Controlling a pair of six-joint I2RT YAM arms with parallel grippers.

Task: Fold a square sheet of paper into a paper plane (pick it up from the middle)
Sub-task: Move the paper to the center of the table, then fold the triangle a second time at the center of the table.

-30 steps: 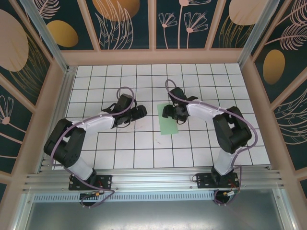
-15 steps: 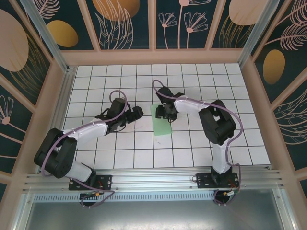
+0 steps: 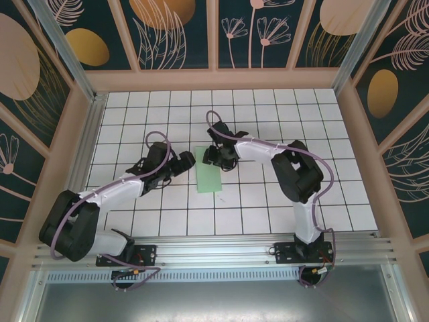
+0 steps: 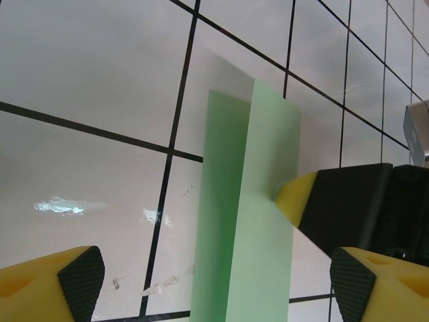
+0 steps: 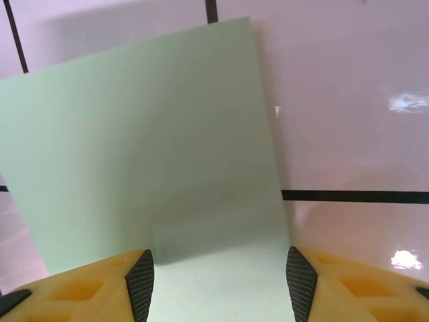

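Overhead, left end effector (image 3: pixel 190 160) gapes wide beside the paper (image 3: pixel 209 178) edge, right end effector (image 3: pixel 208 155) half-open astride it

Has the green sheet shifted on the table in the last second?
Yes. The square sheet of paper has slid left across the grid lines of the table in the top view, toward the left pincer.
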